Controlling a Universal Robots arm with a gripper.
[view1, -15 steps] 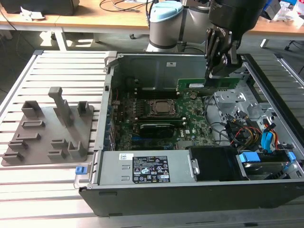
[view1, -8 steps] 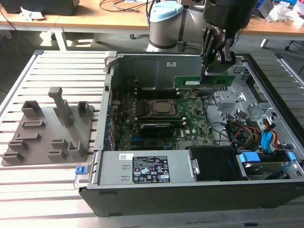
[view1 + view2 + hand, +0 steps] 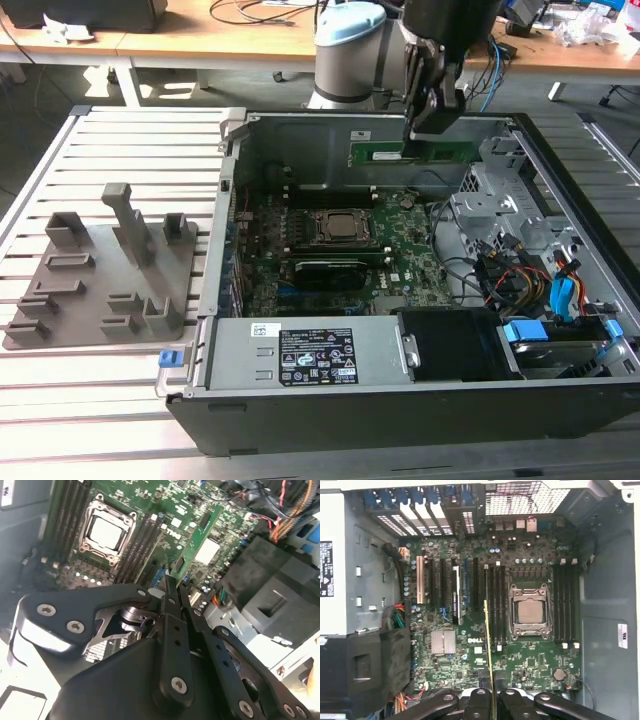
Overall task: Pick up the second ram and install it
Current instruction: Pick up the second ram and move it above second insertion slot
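Observation:
The second ram (image 3: 412, 153) is a long thin green stick, held level over the inside of the open computer case (image 3: 300, 130). My gripper (image 3: 420, 135) is shut on it near its middle. In the second wrist view the ram (image 3: 197, 540) sticks out past the gripper (image 3: 176, 587) over the motherboard (image 3: 75, 570). In the first wrist view the ram (image 3: 488, 640) appears edge-on, rising from my gripper (image 3: 492, 700), beside the dark memory slots (image 3: 496, 605) next to the processor socket (image 3: 530, 611).
The motherboard (image 3: 400, 270) lies in the case floor with the processor socket (image 3: 340, 228). A power supply (image 3: 310, 355) lines the case's near wall. A drive cage with cables (image 3: 540, 290) fills the exterior view's right. A grey fixture plate (image 3: 100, 270) sits on the slatted table.

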